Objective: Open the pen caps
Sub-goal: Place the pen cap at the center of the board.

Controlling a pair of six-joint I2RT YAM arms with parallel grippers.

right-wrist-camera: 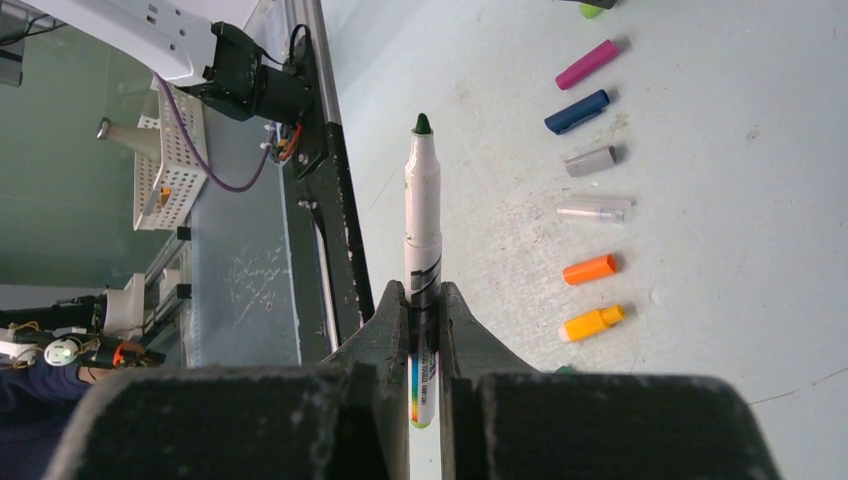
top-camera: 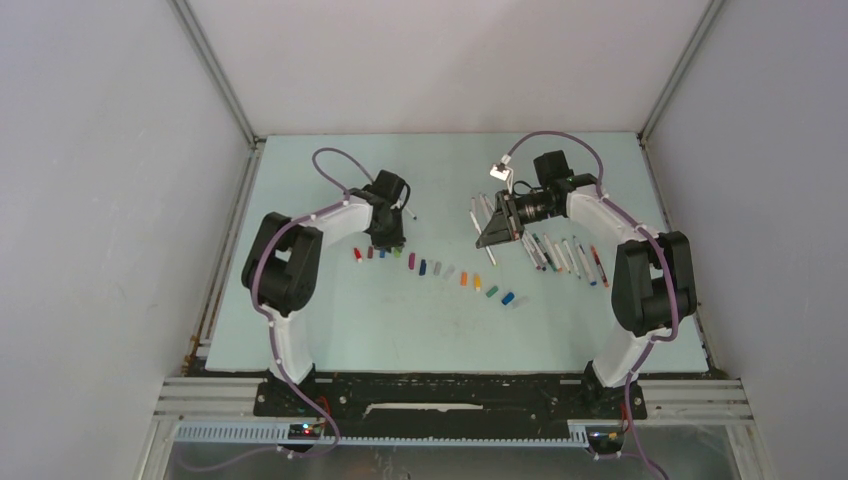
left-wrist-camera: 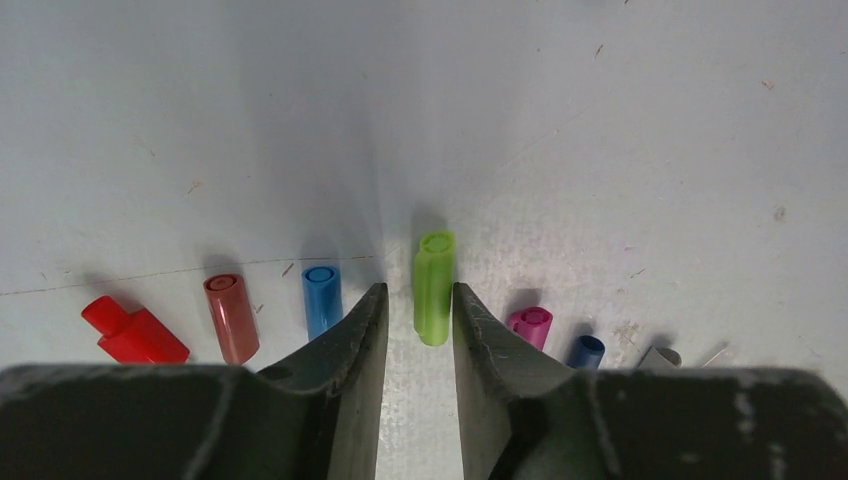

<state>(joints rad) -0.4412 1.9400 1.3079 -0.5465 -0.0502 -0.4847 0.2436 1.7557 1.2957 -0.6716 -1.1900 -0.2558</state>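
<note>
The left gripper (left-wrist-camera: pixel 418 300) has its jaws a little spread. A green cap (left-wrist-camera: pixel 434 288) lies on the table (left-wrist-camera: pixel 600 150) between the tips, not pinched, with a gap on one side. The other pen caps (top-camera: pixel 464 279) lie in a row that runs from this gripper toward 4 o'clock in the top view. The right gripper (right-wrist-camera: pixel 423 300) pinches a pen (right-wrist-camera: pixel 422 190) by its barrel – the green tip is bare and points to 12 o'clock in its wrist view. More pens (top-camera: pixel 560 255) lie at 4 o'clock of this gripper, seen from the top.
</note>
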